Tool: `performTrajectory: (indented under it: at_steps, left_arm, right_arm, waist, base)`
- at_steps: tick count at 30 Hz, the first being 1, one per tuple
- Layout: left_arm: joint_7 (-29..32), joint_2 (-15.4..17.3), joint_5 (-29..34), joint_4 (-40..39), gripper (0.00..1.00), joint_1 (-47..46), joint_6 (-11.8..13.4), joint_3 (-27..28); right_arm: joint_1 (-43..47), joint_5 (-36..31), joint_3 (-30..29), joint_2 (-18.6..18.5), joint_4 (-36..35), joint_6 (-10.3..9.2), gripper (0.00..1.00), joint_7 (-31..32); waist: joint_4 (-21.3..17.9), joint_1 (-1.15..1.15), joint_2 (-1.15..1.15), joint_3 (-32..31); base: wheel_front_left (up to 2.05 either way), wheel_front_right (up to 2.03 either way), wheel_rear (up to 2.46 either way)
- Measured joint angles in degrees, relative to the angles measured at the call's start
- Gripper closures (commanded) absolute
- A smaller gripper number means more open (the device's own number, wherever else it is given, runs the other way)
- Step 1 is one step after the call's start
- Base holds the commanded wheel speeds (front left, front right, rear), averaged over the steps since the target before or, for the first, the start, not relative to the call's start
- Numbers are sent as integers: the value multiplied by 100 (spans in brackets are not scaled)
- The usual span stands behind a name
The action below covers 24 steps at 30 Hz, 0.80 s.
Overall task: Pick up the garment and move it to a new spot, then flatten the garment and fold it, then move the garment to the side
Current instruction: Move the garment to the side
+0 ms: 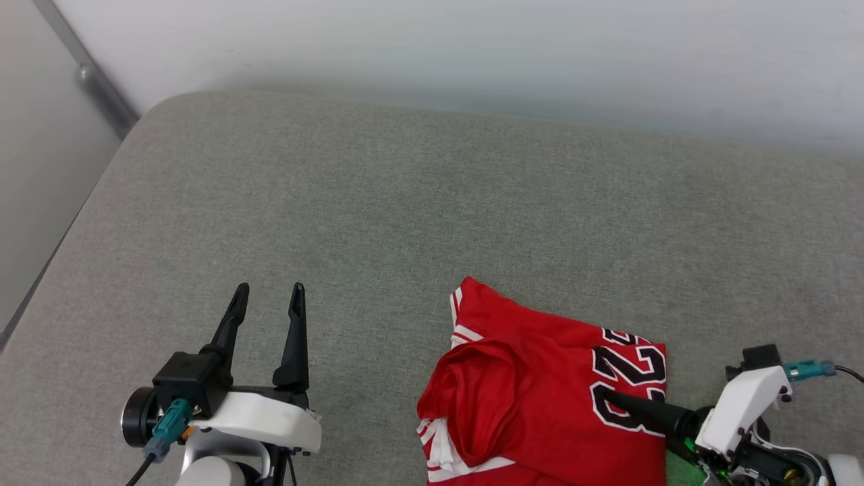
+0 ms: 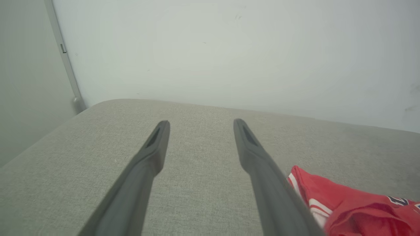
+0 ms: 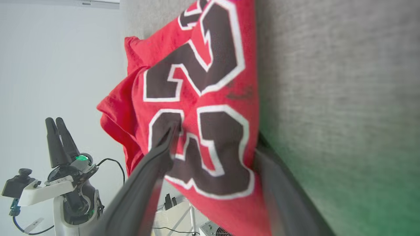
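Observation:
The garment, a red jersey with black white-outlined numerals and red-white trim, lies folded on the grey cushion near its front edge. My right gripper reaches in from the right. One finger lies on top of the numerals. In the right wrist view the garment has my right gripper straddling its edge, jaws wide, with the other finger between cloth and cushion. My left gripper stands open and empty to the left, apart from the cloth. Its wrist view shows the left gripper over bare cushion, the garment at lower right.
The grey cushion stretches wide behind and left of the garment. A white wall bounds its far side. The cushion's left edge drops off beside a grey rail.

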Motion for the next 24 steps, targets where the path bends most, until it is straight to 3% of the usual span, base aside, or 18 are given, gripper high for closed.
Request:
performTrajectory:
  at_steps: [1, 2, 3, 10, 18, 24]
  left_arm:
    - [0, -14, 8, 8, 0, -1, -31, 19]
    - [0, -23, 23, 13, 0, -4, -35, 31]
    - [0, -40, 44, 22, 0, -10, -42, 42]
    - [0, -85, 205, 1, 0, -27, -132, 153]
    - [0, -75, 303, -54, 0, 185, -132, 236]
    - [0, -91, 310, -78, 0, 309, -154, 204]
  right_arm:
    - [-34, 19, 77, 2, 51, 0, 2, -49]
    - [-73, 20, 154, 1, 94, 1, 58, -101]
    - [-108, 21, 230, 0, 131, 2, 100, -141]
    - [-181, -246, 791, -81, -63, -2, 100, -504]
    - [-166, -1543, 1974, -912, -829, -2, 100, -1078]
    - [-187, -2542, 2382, -1501, -732, -2, 100, -1302]
  waist:
    - [28, 0, 0, 26]
    - [48, 0, 0, 48]
    - [65, 0, 0, 61]
    - [26, 0, 0, -32]
    - [-399, 0, 0, -266]
    - [-1038, 0, 0, -370]
  base:
    - [0, 0, 0]
    - [0, 0, 0]
    - [0, 0, 0]
    - [0, 0, 0]
    - [0, 0, 0]
    - [0, 0, 0]
